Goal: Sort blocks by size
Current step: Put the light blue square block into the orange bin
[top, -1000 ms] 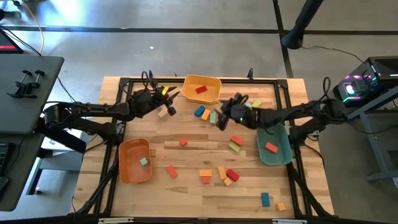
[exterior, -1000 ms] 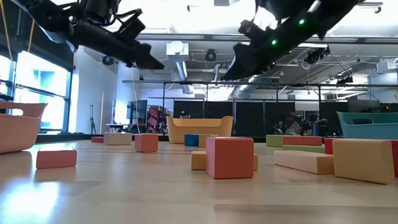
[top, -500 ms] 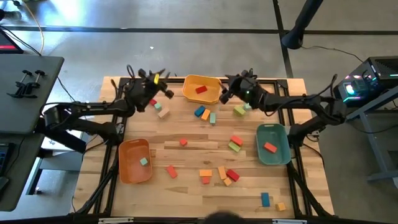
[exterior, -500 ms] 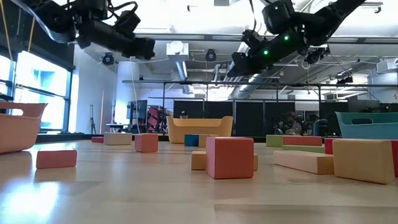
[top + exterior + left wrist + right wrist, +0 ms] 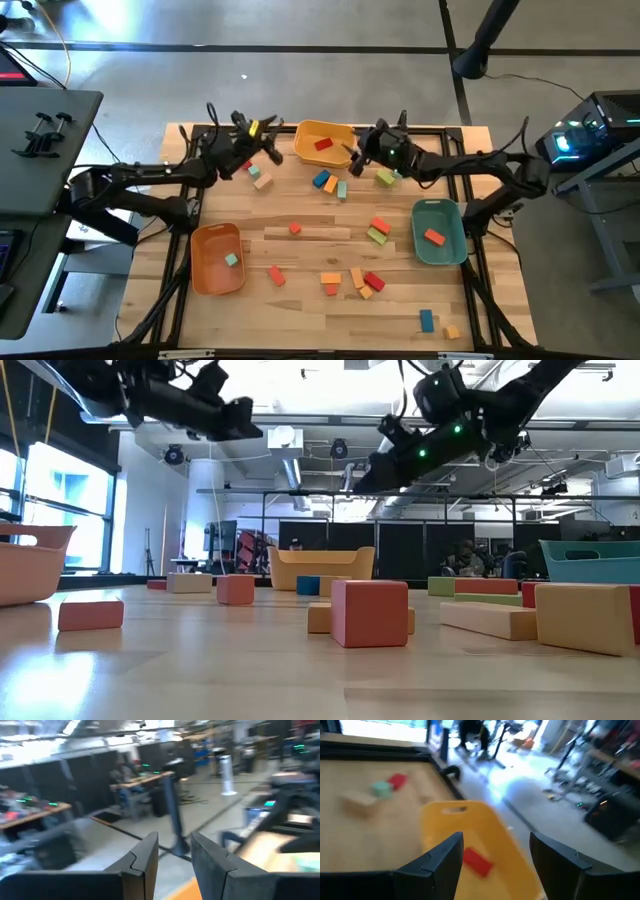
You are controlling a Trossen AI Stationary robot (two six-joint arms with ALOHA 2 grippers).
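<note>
With both claws empty above the worktop's far edge, our left claw (image 5: 268, 150) narrow and right claw (image 5: 352, 152) wide by the yellow bin (image 5: 307, 133), a hasty reach could scatter the blocks (image 5: 352, 276) across the worktop.
</note>
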